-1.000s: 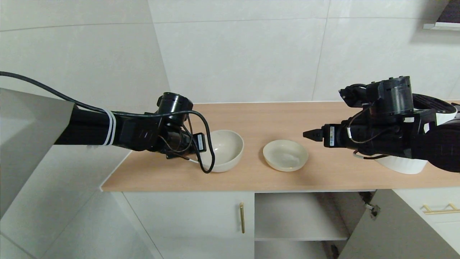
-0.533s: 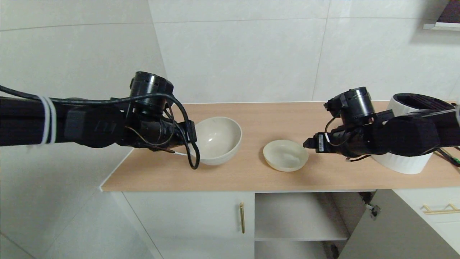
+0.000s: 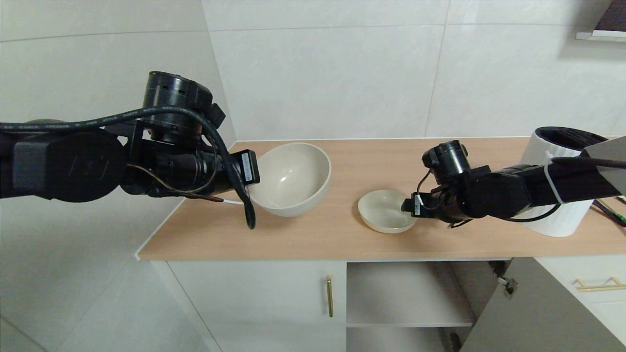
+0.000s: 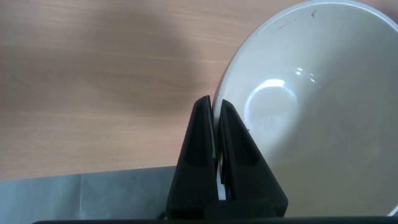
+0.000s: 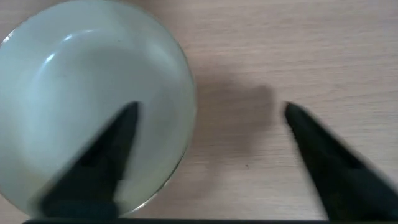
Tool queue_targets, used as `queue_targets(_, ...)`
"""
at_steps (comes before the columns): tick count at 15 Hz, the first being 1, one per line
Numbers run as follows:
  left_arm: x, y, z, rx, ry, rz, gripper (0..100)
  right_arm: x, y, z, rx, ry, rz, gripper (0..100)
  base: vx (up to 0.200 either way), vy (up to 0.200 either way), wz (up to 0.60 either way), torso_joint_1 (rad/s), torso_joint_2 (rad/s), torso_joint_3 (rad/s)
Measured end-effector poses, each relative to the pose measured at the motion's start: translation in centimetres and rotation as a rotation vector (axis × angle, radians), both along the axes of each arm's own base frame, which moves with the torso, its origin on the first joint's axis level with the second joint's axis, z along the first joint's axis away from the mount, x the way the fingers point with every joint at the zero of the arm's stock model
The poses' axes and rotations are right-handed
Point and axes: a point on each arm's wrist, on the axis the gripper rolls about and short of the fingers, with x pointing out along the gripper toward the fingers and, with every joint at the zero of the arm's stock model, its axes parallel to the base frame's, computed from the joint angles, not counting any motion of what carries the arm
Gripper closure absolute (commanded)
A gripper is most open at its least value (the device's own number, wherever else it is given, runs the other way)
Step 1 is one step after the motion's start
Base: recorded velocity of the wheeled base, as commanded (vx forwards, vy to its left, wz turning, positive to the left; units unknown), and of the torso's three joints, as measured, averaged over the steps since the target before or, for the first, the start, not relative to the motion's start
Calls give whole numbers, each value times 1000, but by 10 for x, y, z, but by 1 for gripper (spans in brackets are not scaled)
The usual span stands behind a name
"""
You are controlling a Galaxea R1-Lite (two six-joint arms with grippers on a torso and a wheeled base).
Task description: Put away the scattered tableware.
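Observation:
My left gripper [image 3: 250,172] [image 4: 216,115] is shut on the rim of a large cream bowl [image 3: 292,179] [image 4: 317,112], which hangs tilted above the left end of the wooden counter [image 3: 342,234]. A smaller shallow cream bowl [image 3: 386,210] [image 5: 87,106] rests on the counter's middle. My right gripper [image 3: 410,207] [image 5: 208,134] stands open at that bowl's right rim, one finger [image 5: 99,155] over the bowl's inside and the other finger [image 5: 329,155] over the bare wood beside it.
A white ribbed canister [image 3: 557,181] stands on the counter at the right, behind my right arm. Below the counter an open cabinet [image 3: 406,293] shows a bare shelf, its door [image 3: 538,313] swung out to the right. A closed door with a gold handle [image 3: 329,296] is at its left.
My left gripper has lifted the large bowl off the counter and tilted it. My right arm has come down and leftward, bringing its open gripper to the small bowl's rim.

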Motion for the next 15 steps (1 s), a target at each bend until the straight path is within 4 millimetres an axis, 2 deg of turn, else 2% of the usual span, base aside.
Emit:
queue_targets(6,-2,0,3,-3,-8,-2,100,7,11,-11,2,12,13,100,0,0,0,0,0,0)
queue_targets(9,-4,1,5,-5,-13,-2,100,5,10,-7,15,9,9,100,0,0,0,0,0,0)
queue_targets(12,-12,3,8,-6,-19,-14,100,-11,5,17,35,-17,21,100,0,0,0,0,0,0)
queue_targets(15,-30,4,9,-7,-14,-44,100,-47,-3,50,67,1,83,100,0,0,0,0,0,0)
